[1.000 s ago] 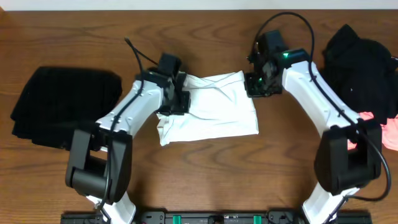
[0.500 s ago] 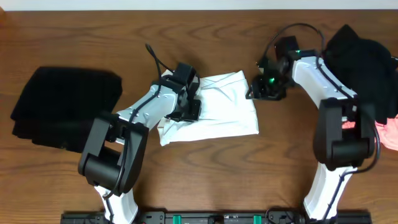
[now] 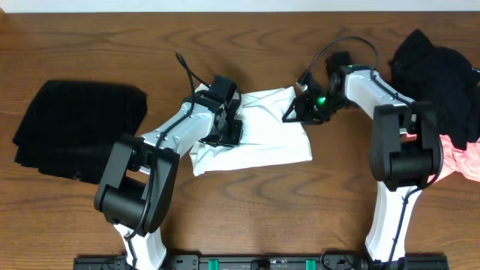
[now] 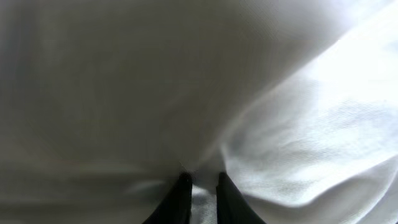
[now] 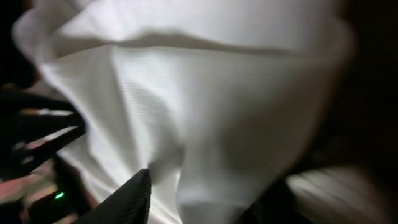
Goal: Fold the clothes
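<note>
One white T-shirt (image 3: 262, 135) lies near the middle of the wooden table (image 3: 337, 210), folded into a rough rectangle with wrinkles across its top and its lower left corner bunched. No print shows on the side that faces up. The left gripper (image 3: 231, 132) sits on the shirt's left part, and the left wrist view shows its two dark fingers (image 4: 180, 198) drawn close together with white cloth between them, so it is slightly open on the shirt, not clamped. White fabric fills the rest of that view, creased to the right of the fingers.

The right gripper (image 3: 292, 115) is at the shirt's upper right corner, tilted toward the cloth. In the right wrist view two dark fingers show at the bottom, against a fold of white fabric; its jaws stand apart.

Well apart on the left side of the table rests a folded black garment (image 3: 79, 131). At the far right a crumpled black garment (image 3: 435, 75) is heaped, with a pink garment (image 3: 461, 159) just below it at the table's edge.
</note>
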